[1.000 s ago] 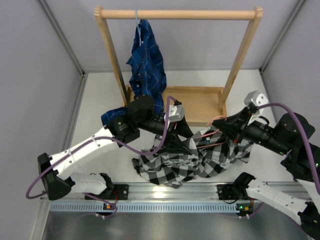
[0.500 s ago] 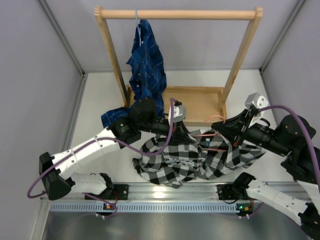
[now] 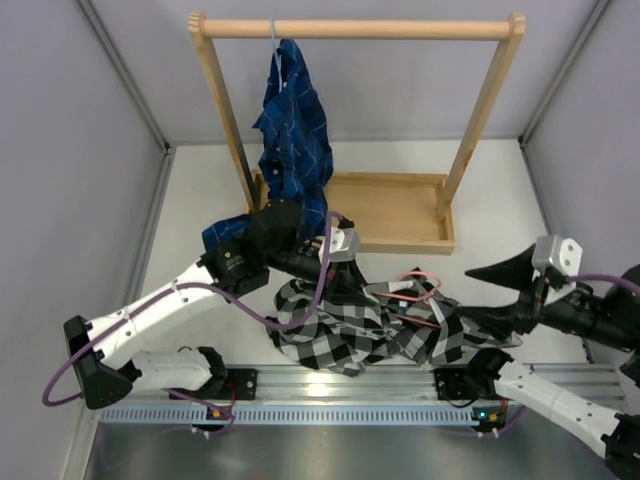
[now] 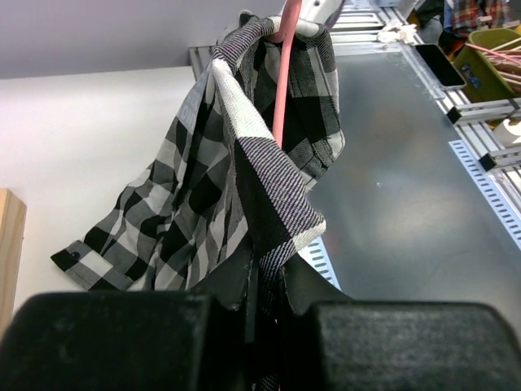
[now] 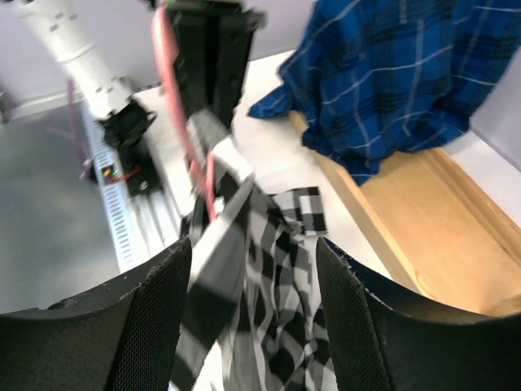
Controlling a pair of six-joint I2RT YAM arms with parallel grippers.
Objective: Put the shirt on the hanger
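Observation:
The black-and-white checked shirt (image 3: 372, 330) hangs from my left gripper between the arms. The pink wire hanger (image 3: 417, 288) is partly inside it. My left gripper (image 3: 335, 262) is shut on a fold of the shirt (image 4: 244, 163). The hanger (image 4: 281, 81) runs out to the right from those jaws through the fabric. My right gripper (image 3: 480, 292) stands open to the right of the cloth, apart from it. In the right wrist view the shirt (image 5: 273, 261) hangs blurred beyond the spread right gripper (image 5: 252, 281), with the hanger (image 5: 172, 98) leading up to the left gripper (image 5: 207, 49).
A wooden clothes rack (image 3: 355, 29) with a tray base (image 3: 395, 210) stands at the back. A dark blue shirt (image 3: 295, 125) hangs from it on a light blue hanger. A metal rail (image 3: 330, 385) runs along the near edge. Grey walls close in both sides.
My right gripper has opened, let go of the hanger and shirt, and drawn back to the right. The left gripper shut on the shirt, and the cloth has sagged lower.

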